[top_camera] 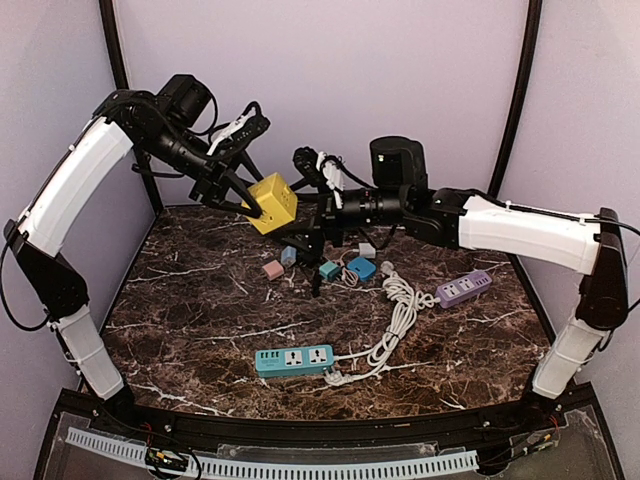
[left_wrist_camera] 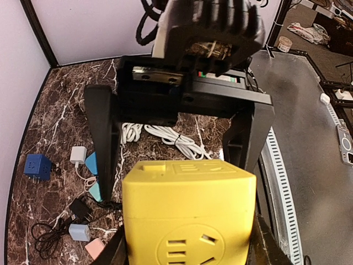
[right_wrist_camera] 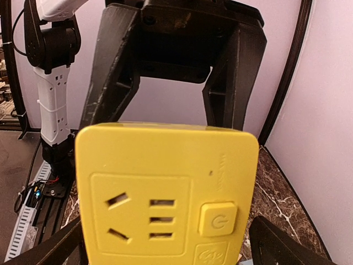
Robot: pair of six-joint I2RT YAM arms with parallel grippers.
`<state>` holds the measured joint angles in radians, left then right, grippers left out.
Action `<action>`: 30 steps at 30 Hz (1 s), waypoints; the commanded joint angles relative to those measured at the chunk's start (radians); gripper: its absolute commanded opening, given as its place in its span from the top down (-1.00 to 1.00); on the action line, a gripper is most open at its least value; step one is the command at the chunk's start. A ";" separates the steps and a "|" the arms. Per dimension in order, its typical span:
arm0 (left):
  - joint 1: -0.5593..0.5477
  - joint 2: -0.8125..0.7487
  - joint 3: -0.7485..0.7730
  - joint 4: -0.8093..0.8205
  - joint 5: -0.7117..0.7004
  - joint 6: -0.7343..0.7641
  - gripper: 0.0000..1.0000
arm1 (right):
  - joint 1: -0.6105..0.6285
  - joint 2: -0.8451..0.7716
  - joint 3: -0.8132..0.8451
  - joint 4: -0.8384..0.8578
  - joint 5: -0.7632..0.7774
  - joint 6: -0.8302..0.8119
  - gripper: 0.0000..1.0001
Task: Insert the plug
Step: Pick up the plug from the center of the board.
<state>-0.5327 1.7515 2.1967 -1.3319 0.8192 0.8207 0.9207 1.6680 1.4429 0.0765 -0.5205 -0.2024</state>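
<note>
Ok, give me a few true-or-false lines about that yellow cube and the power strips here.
1. The left gripper holds the cube off the table. True.
2. The teal strip lies by the back wall. False: it lies near the front, by the white cable.
3. The purple strip lies on the right. True.
4. A plug sits in the cube. False: its visible sockets are empty.

Pale lilac walls (top_camera: 330, 80), dark brown white-veined marble table (top_camera: 200, 330), black corner posts (top_camera: 519, 90).
</note>
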 commanded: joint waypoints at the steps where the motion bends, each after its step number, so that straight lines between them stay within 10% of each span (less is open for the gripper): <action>1: -0.014 0.001 0.015 -0.153 0.035 0.028 0.99 | -0.008 0.027 0.041 0.056 -0.014 0.035 -0.96; 12: -0.017 0.010 -0.013 -0.151 0.000 0.047 0.99 | -0.011 0.043 0.053 0.082 -0.052 0.060 -0.34; 19: -0.017 0.011 -0.032 -0.141 -0.004 0.034 0.99 | -0.011 0.050 0.055 0.076 -0.059 0.076 1.00; 21: -0.018 0.013 -0.035 -0.131 -0.021 0.019 0.48 | -0.012 0.040 0.044 0.053 -0.032 0.072 1.00; 22: -0.017 0.013 -0.036 -0.129 -0.029 0.013 -0.21 | -0.011 0.035 0.039 0.029 -0.009 0.063 1.00; 24: -0.016 0.011 -0.042 -0.121 -0.085 -0.031 -0.83 | -0.013 0.024 0.034 -0.035 0.045 0.032 1.00; 30: 0.046 -0.046 -0.163 -0.015 -0.260 -0.177 -0.97 | -0.006 0.066 0.125 -0.467 0.193 -0.083 1.00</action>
<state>-0.5350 1.7592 2.1220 -1.3293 0.6849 0.7570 0.9150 1.7077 1.4811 -0.0998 -0.4450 -0.2012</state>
